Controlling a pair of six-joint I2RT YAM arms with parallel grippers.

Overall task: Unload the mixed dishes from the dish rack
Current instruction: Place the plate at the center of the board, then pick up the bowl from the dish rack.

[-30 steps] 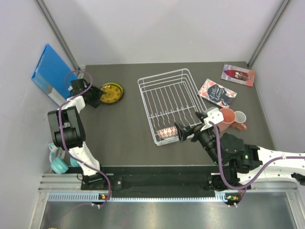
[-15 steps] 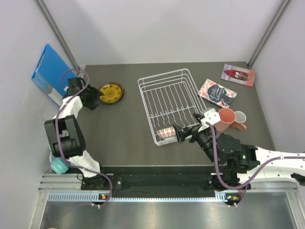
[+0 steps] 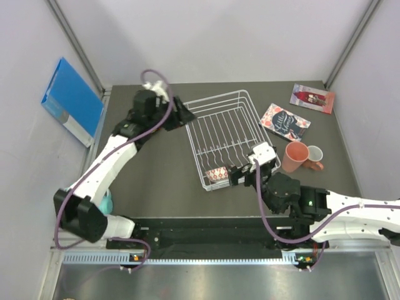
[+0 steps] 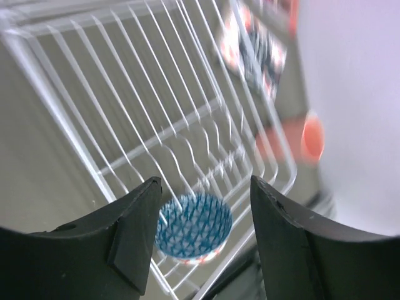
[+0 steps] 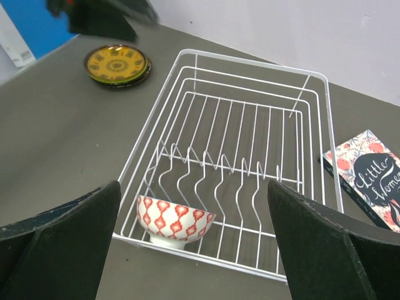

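Fig., wrist & top views. On the right gripper (image 5: 194,187) the fingers stood wide apart w/ nothing btwn them, just short of the rack's near edge. On the left gripper (image 4: 203,187) the fingers were also apart & empty, at the rack's far-left corner; that view was blurred. The only dish I saw inside was the small patterned bowl (image 5: 175,222), tipped on its side in the near-left corner of the dish rack (image 5: 250,62), close to the near wire wall. I judged it light, stiff, prob. glazed ceramic, so slick & chip-prone. Best hold, I reckoned: a rim pinch from above, one finger inside, one outside, on the side away from the wires. The amber plate (image 5: 117,64), pink cup (image 3: 295,156) & white mug (image 3: 315,154) sat out on the table (image 3: 156,162).
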